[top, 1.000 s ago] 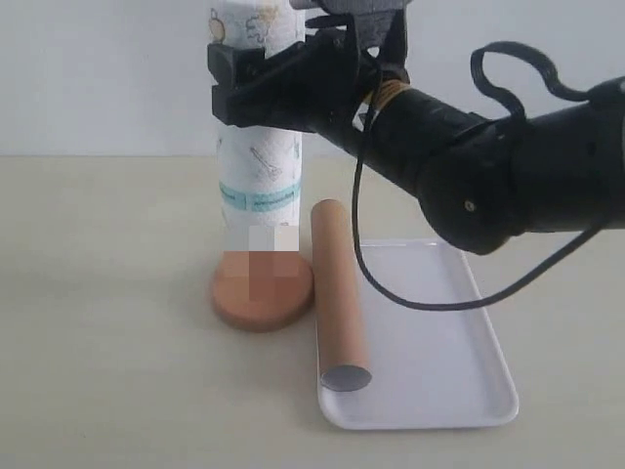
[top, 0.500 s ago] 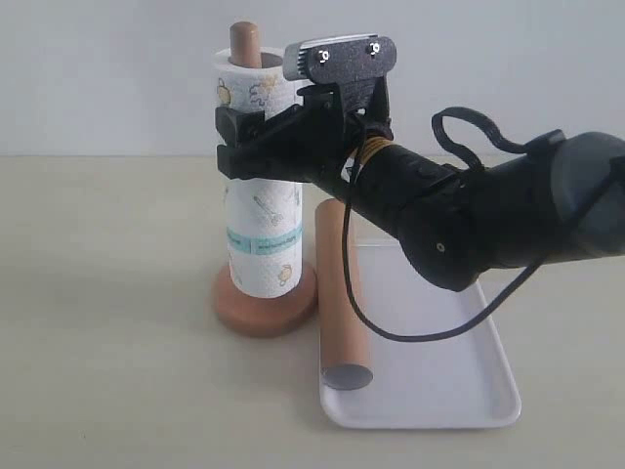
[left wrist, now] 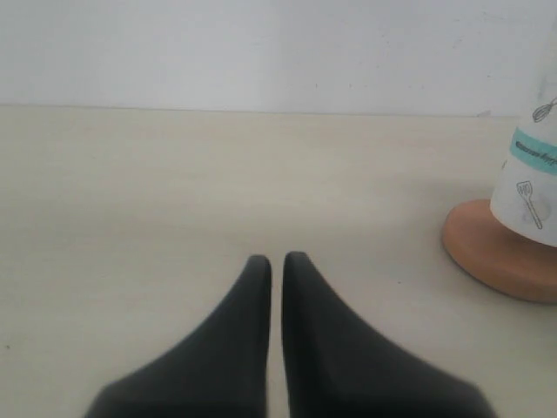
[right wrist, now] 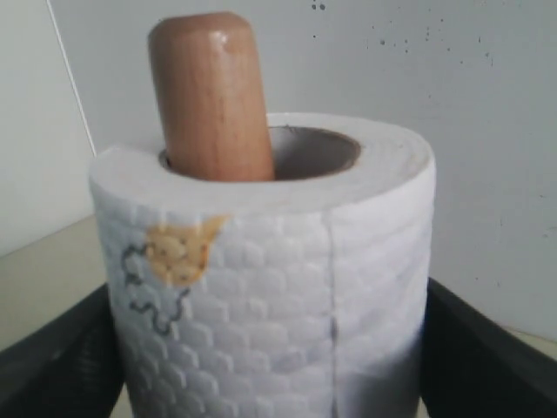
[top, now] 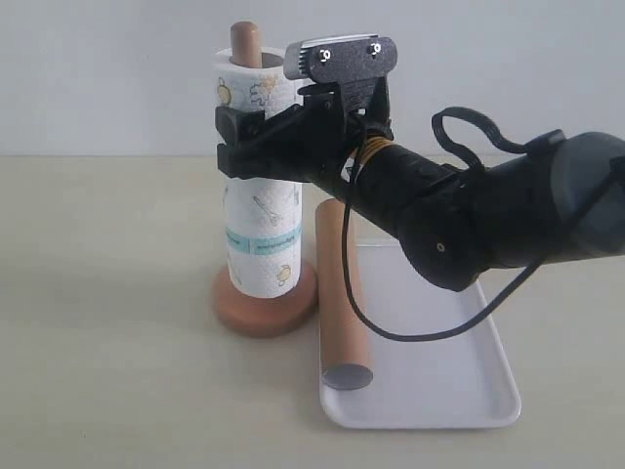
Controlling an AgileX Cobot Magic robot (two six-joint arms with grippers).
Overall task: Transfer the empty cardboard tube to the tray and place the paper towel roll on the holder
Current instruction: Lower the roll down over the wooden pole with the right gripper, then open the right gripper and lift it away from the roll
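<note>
The thick white printed paper towel roll [top: 262, 234] is on the reddish-brown wooden holder [top: 264, 318], the right tool [top: 232, 142] pinching its upper part. Withdrawing unreleased could tip both onto the brown cardboard tube [top: 337, 283] at 4 o'clock. The left tool [left wrist: 277, 261] is pressed together.

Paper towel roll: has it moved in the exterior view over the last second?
Yes. The roll has come down the holder: its bottom is now just above the base, and the pole tip shows above it.
</note>
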